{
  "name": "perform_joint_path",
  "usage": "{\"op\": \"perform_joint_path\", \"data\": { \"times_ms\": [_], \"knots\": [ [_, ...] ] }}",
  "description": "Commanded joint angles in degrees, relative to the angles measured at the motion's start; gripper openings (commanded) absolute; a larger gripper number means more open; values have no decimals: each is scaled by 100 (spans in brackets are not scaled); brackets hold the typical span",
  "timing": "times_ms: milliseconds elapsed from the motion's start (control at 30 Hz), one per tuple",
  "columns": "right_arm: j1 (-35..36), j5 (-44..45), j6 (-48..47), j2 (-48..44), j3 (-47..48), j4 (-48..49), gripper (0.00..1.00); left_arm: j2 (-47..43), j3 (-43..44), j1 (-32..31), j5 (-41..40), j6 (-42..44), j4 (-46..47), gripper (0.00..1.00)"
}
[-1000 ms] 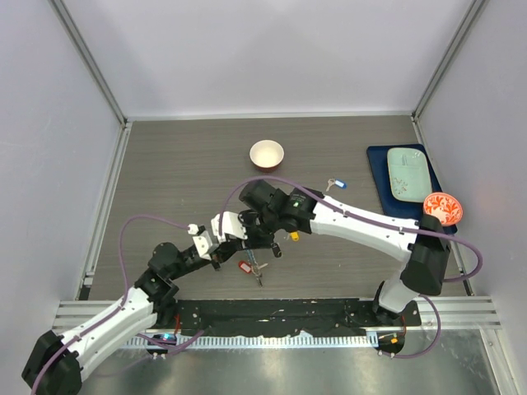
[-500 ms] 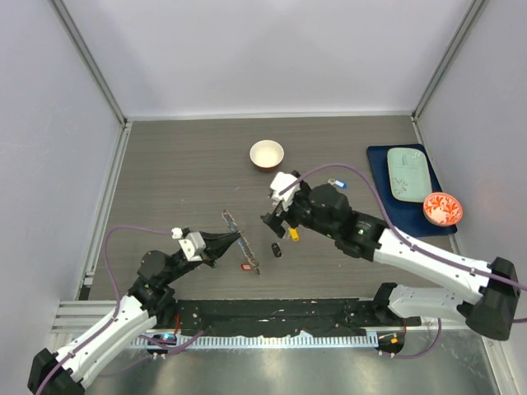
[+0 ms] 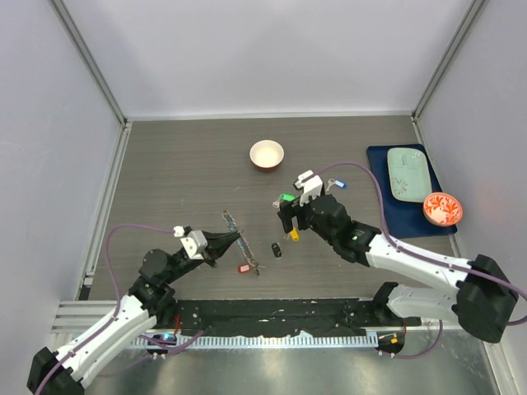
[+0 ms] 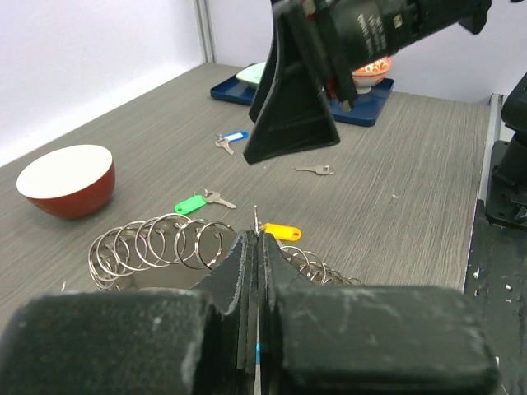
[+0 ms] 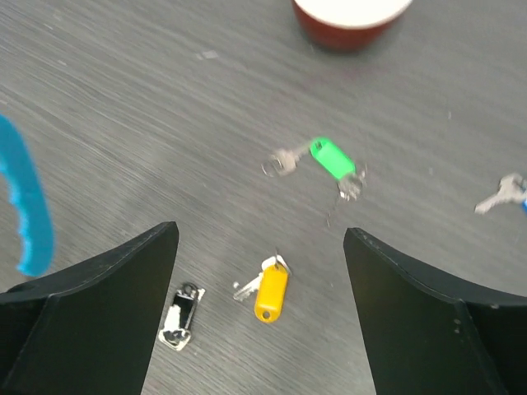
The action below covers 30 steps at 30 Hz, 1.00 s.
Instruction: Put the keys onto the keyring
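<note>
Several keys lay loose under the wide-open right gripper.
Left gripper, clamped on the keyring, sat at 7 o'clock; bowl at 12, tray at 3.

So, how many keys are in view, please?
6: green key, yellow key, black key mid-table; red key by keyring; blue key, plain key nearer tray. Some may be hidden.
</note>
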Motion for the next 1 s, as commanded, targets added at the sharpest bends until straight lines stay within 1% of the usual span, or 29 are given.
{"op": "perform_joint_path", "data": {
  "times_ms": [0, 100, 167, 267, 333, 367, 400, 433, 467, 500, 533, 567, 633, 733, 967],
  "knots": [
    [-218, 188, 794, 433, -113, 211, 87, 60, -490, -24, -117, -66, 245, 0],
    [-359, -5, 944, 890, 35, -16, 79, 60, -481, -15, -135, -58, 237, 0],
    [-438, -67, 962, 1268, 378, -323, 76, 60, -481, -24, -144, -57, 219, 0],
    [-491, -155, 892, 1699, 879, -1157, 70, 95, -446, -15, -144, -58, 193, 0],
    [-526, -225, 848, 2005, 1281, -1510, 68, 122, -446, -15, -153, -58, 184, 0],
    [-535, -234, 830, 2094, 1397, -1799, 63, 122, -446, -15, -144, -58, 184, 0],
    [-535, -339, 822, 2156, 1538, -1897, 61, 130, -437, -23, -153, -58, 193, 0],
    [-535, -392, 804, 2218, 1539, -1907, 58, 139, -437, -15, -144, -58, 184, 0],
    [-544, -436, 804, 2253, 1504, -1898, 53, 131, -437, -23, -144, -58, 193, 0],
    [-544, -471, 813, 2314, 1460, -1829, 51, 131, -428, -24, -144, -58, 184, 0],
    [-561, -524, 795, 2332, 1364, -1767, 46, 131, -437, -15, -153, -58, 184, 0],
    [-561, -603, 804, 2341, 1294, -1705, 44, 122, -428, -23, -144, -58, 184, 0],
    [-561, -709, 821, 2315, 1075, -1390, 37, 122, -428, -15, -161, -66, 158, 0],
    [-561, -630, 813, 2350, 950, -1187, 34, 113, -428, -23, -161, -66, 149, 0],
    [-561, -551, 734, 2482, 696, -748, 33, 122, -419, -15, -161, -75, 140, 0]
  ]
}}
